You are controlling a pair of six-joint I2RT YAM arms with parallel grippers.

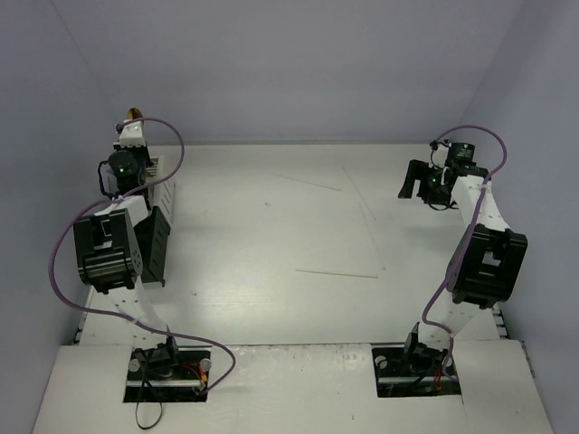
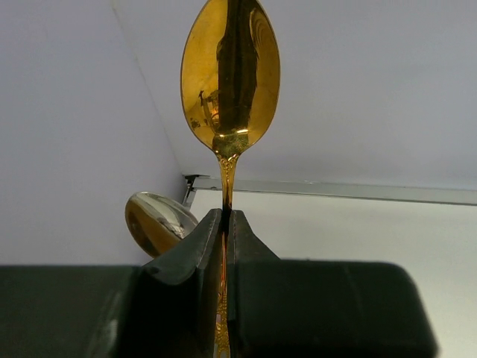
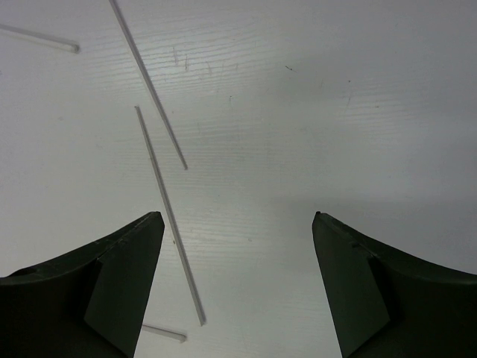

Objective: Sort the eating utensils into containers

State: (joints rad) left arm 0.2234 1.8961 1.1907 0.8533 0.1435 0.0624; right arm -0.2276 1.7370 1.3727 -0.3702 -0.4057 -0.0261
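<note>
Gold spoon point(image 2: 229, 74) clamped by its stem in left gripper point(image 2: 226, 224), jaws together, bowl above them, second spoon point(image 2: 156, 222) beside; right gripper point(image 3: 237, 218) jaws wide apart, empty, sticks point(image 3: 168, 212) on table point(image 3: 335, 112) beneath.

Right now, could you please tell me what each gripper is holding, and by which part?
The left gripper pinches the gold spoon by its handle, just below the bowl; the right gripper holds nothing, its jaws open.

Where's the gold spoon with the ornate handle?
The spoon is clamped by its handle in the left gripper, bowl up, far left of the top view beside the bins.
</note>
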